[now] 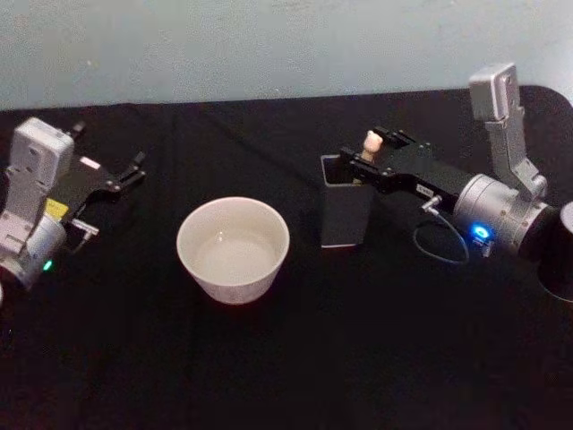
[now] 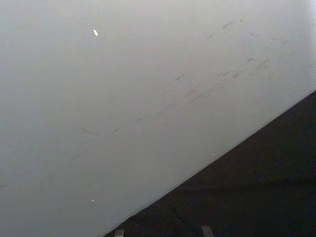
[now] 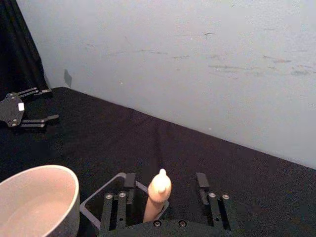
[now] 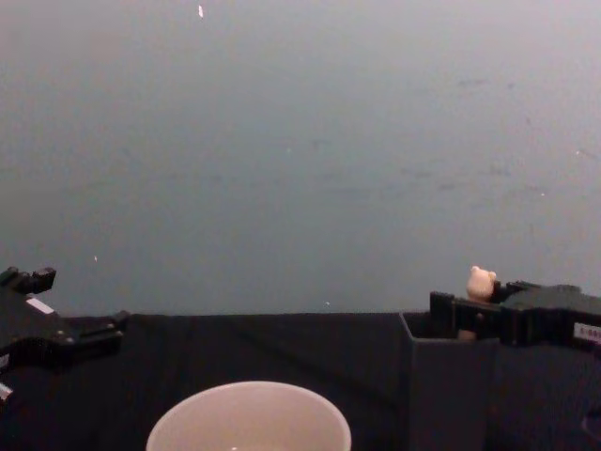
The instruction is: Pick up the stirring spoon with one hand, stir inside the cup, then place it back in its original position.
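The stirring spoon [image 1: 372,141] stands upright in the dark grey square holder [image 1: 345,215], and only its beige handle with the bear-head knob [image 4: 482,282] shows. My right gripper [image 1: 358,161] is level with the holder's mouth. It is open, with one finger on each side of the handle [image 3: 159,192] and a gap at both sides. The off-white cup [image 1: 233,246] sits on the black cloth to the holder's left. My left gripper [image 1: 136,168] rests open at the far left, away from everything.
A black cloth [image 1: 295,358] covers the table up to a pale wall [image 1: 269,45] behind. A dark round object [image 1: 560,260] sits at the right edge by the right arm. A cable loop [image 1: 439,246] hangs under that wrist.
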Controlling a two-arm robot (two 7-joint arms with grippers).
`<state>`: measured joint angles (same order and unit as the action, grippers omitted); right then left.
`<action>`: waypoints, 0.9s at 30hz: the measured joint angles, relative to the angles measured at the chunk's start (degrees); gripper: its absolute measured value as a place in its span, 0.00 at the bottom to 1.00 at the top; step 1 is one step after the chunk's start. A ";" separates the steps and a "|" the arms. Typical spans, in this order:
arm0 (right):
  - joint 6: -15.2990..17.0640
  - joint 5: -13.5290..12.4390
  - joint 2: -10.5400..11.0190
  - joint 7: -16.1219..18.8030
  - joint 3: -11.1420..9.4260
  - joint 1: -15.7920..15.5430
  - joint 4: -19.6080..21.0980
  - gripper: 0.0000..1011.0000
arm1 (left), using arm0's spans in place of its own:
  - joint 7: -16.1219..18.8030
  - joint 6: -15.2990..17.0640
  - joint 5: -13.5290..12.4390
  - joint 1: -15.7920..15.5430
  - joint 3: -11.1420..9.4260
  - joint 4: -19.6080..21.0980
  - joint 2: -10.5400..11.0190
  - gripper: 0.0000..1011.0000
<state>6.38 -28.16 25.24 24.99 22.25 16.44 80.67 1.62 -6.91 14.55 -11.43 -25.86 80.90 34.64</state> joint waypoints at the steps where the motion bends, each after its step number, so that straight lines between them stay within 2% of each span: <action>1: 0.00 0.00 0.00 0.00 0.00 0.00 0.00 0.75 | 0.00 0.00 0.00 0.00 0.00 0.00 0.00 0.99; 16: 0.00 -0.09 0.00 0.01 -0.01 -0.01 0.04 0.27 | 0.00 0.00 0.00 0.00 0.00 0.00 0.00 0.99; 19: 0.00 -0.12 0.00 0.02 -0.01 0.00 0.04 0.22 | 0.00 0.00 0.00 0.00 0.00 0.00 0.00 0.99; 27: 0.00 -0.14 0.00 0.02 -0.01 0.00 0.04 0.17 | 0.00 0.00 0.00 0.00 0.00 0.00 0.00 0.99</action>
<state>6.38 -28.31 25.24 25.01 22.24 16.43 80.71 1.62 -6.91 14.55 -11.43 -25.86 80.90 34.65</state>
